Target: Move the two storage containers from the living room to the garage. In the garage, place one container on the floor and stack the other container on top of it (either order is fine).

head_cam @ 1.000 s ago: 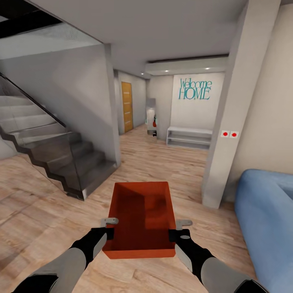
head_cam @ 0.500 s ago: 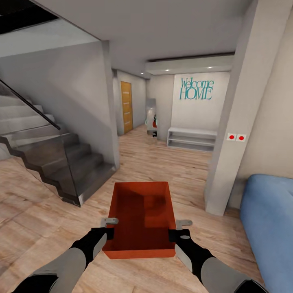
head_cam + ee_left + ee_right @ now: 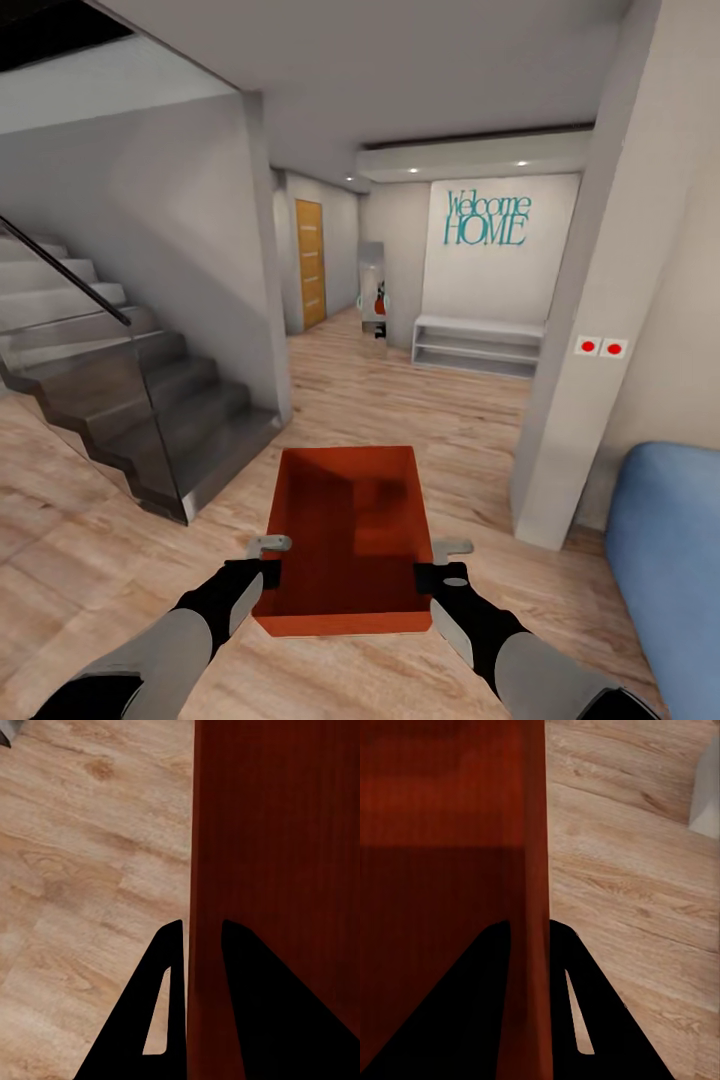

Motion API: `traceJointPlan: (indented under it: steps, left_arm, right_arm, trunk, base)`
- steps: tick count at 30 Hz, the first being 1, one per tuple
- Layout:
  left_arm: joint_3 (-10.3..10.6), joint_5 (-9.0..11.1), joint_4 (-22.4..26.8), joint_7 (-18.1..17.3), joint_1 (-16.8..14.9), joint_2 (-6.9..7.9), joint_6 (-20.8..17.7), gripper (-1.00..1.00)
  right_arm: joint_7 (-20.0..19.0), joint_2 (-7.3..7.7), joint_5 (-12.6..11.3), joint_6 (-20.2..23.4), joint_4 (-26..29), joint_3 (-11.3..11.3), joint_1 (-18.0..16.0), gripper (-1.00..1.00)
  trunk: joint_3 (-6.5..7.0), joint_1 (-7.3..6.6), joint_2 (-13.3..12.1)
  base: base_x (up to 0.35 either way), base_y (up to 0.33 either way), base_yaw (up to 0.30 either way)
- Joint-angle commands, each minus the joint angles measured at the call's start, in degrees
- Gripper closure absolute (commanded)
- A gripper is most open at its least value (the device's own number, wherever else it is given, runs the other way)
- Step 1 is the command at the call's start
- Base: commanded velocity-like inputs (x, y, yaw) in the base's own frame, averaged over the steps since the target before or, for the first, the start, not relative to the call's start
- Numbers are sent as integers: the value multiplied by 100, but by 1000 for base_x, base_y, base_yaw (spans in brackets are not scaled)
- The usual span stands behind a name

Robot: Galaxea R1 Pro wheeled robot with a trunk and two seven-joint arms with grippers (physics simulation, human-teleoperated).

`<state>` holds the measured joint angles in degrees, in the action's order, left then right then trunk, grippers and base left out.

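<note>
An orange-red storage container (image 3: 352, 540) is carried in front of the robot, lifted clear of the light wood plank floor (image 3: 80, 520), its open top facing up and its inside empty. The left claw (image 3: 270, 546) pinches the container's left wall, and the right claw (image 3: 450, 548) pinches the right wall on the opposite side, so the bin hangs between the two. In the left wrist view the left claw (image 3: 201, 945) has its two dark fingers narrow and straddling the wall's thin edge, one finger (image 3: 169, 967) on the outer face over the plank floor (image 3: 75, 870) and the other inside the container (image 3: 277, 832). The right wrist view shows the same hold mirrored: the right claw (image 3: 531, 937) closed down on the wall of the container (image 3: 442, 810), with the wood floor (image 3: 630, 892) beyond its outer finger (image 3: 577, 975). Ahead of the claws and off to the left claw's side stands a grey staircase (image 3: 150, 400) with a glass side panel. Off to the right claw's side is a pale pillar (image 3: 590, 330) bearing two red-dotted switches (image 3: 600, 347), and nearer, a blue sofa (image 3: 665, 560). Far ahead of both claws, a hallway runs on to a wooden door (image 3: 311, 262), a low white shelf (image 3: 478, 345) and a wall lettered "Welcome HOME" (image 3: 486, 219).
</note>
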<state>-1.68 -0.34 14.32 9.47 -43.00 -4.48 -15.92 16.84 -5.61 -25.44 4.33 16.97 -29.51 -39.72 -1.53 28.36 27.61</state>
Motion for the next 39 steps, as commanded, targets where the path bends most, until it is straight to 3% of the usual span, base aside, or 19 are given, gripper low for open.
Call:
traceJointPlan:
  steps: [1, 39]
  left_arm:
    - [-14, 25, 1, 28, 2, 88, -34, 100]
    - [-7, 26, -8, 20, 2, 88, -34, 100]
  right_arm:
    - [21, 7, 13, -54, 228, 68, -12, 100]
    - [30, -10, 13, -55, 228, 68, -10, 100]
  trunk:
    - [-13, 6, 12]
    - [-13, 6, 12]
  base:
    - [324, 0, 0]
    - [324, 0, -48]
